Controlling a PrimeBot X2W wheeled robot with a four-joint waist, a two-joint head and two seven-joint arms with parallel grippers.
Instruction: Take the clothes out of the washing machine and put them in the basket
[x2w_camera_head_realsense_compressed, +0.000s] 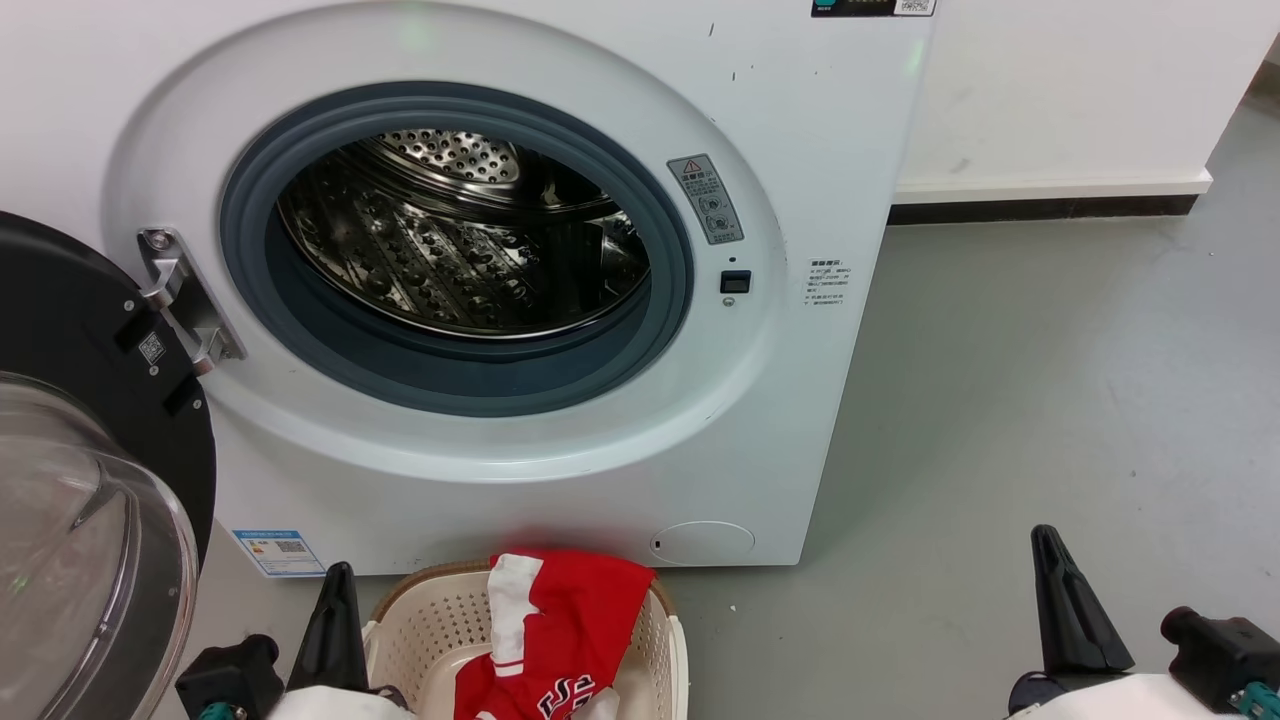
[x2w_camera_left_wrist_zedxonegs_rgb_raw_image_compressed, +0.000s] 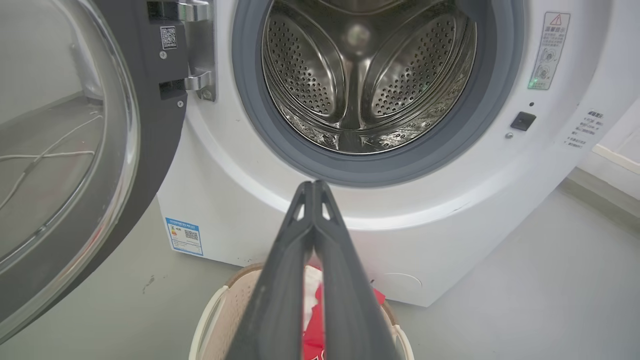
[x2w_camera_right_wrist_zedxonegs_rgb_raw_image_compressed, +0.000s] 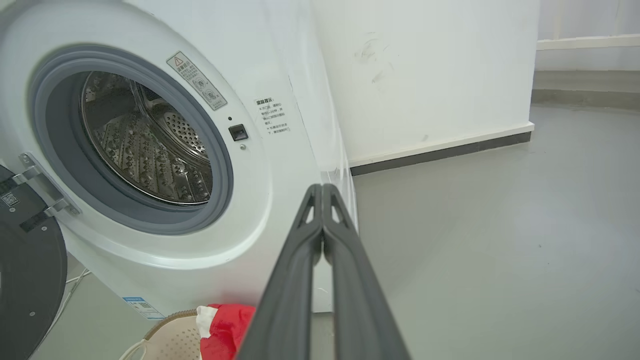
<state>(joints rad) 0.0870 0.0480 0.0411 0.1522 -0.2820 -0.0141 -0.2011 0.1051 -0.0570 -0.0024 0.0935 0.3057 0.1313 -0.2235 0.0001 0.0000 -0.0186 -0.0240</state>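
Washing machine (x2w_camera_head_realsense_compressed: 600, 480): smooth, glossy white casing; drum (x2w_camera_head_realsense_compressed: 450, 260) — perforated polished steel, mirror-bright; gasket (x2w_camera_head_realsense_compressed: 450, 375) matt grey rubber. Door (x2w_camera_head_realsense_compressed: 90, 470): clear glass in matt black plastic. Basket (x2w_camera_head_realsense_compressed: 430, 620) — cream perforated plastic. Clothes (x2w_camera_head_realsense_compressed: 570, 620): soft red-and-white cloth. Floor (x2w_camera_head_realsense_compressed: 1000, 400): smooth grey, faint sheen.

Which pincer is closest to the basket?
The left pincer: it rises right beside the basket, while the right pincer stands far off over the grey floor.
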